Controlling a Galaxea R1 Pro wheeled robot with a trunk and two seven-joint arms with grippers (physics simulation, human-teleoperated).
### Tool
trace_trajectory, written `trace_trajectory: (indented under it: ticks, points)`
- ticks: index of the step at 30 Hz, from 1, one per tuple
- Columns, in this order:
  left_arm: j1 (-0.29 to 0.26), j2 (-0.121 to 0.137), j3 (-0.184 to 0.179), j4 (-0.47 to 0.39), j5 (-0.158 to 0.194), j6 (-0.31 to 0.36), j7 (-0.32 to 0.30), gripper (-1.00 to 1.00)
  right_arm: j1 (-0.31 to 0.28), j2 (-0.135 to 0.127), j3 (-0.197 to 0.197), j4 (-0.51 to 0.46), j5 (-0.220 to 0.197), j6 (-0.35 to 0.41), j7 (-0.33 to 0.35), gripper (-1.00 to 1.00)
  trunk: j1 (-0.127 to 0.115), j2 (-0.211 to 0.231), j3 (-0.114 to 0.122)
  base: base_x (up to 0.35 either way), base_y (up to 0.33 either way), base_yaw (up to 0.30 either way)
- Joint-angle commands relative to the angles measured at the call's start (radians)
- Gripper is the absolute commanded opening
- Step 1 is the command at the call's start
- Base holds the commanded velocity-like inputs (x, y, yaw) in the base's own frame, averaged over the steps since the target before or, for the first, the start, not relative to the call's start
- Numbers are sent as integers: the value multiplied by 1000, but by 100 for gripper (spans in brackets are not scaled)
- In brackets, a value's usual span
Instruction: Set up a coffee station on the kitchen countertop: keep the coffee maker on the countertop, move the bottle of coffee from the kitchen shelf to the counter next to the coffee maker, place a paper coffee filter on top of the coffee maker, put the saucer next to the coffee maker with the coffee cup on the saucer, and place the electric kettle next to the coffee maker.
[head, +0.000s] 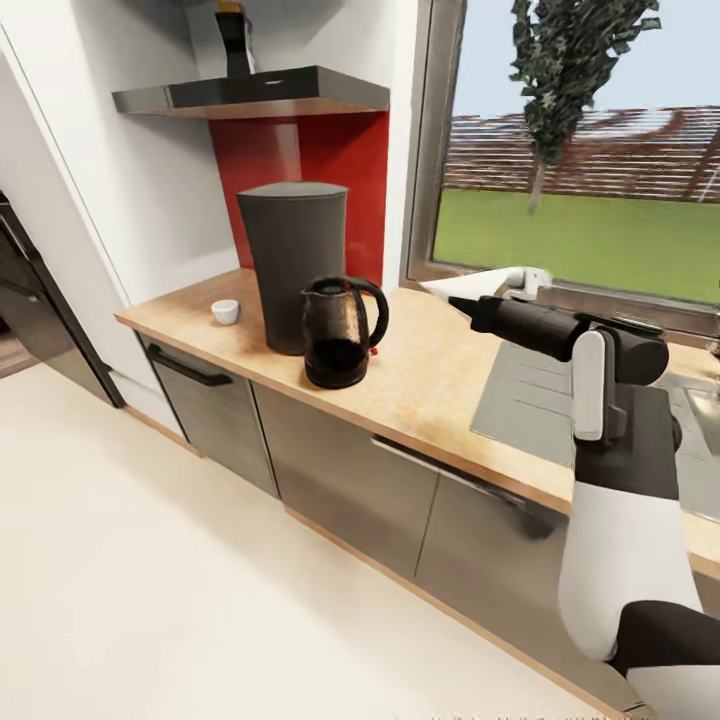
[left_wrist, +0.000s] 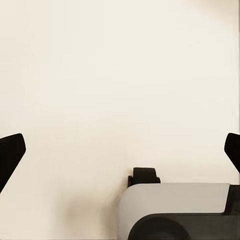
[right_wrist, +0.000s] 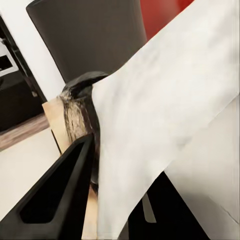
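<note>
Off-white paper is what you have pinched in your right gripper: the paper coffee filter sticks out from the fingertips as a flat pointed wedge aimed toward the electric kettle. Your right arm rises from the lower right of the head view, bends at the elbow and reaches forward over the kitchen countertop, with the forearm lying nearly level above the grey draining board. In the right wrist view the filter spreads broadly across the frame beside one black finger, with the kettle's lid and the coffee maker beyond it.

On the countertop the tall dark grey coffee maker stands upright near the red back wall. The kettle sits just in front of it, touching or nearly so. The small white coffee cup rests on the wood to the machine's left, near the worktop's end. Above, the bottle of coffee stands on the kitchen shelf.

Your left gripper faces the pale floor, its black fingertips spread wide apart with nothing between them.
</note>
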Motion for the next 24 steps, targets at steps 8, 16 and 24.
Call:
trace_trajectory:
  ticks: [8, 16, 24]
  points:
    - [0, 0, 0, -2, 3, -2, 1, 100, 69, 0, 2, 0, -12, -5, 46, -100, 0, 0, -1, -42, -33, 38]
    - [0, 0, -2, -2, 3, -2, 1, 100, 160, 0, 7, 0, -14, -44, 84, -100, 0, 0, -1, -1, -1, 77]
    - [0, 0, -5, -1, 1, -2, 1, 100, 175, 0, 25, 0, -14, -42, 85, -100, 0, 0, -1, 0, 0, 3]
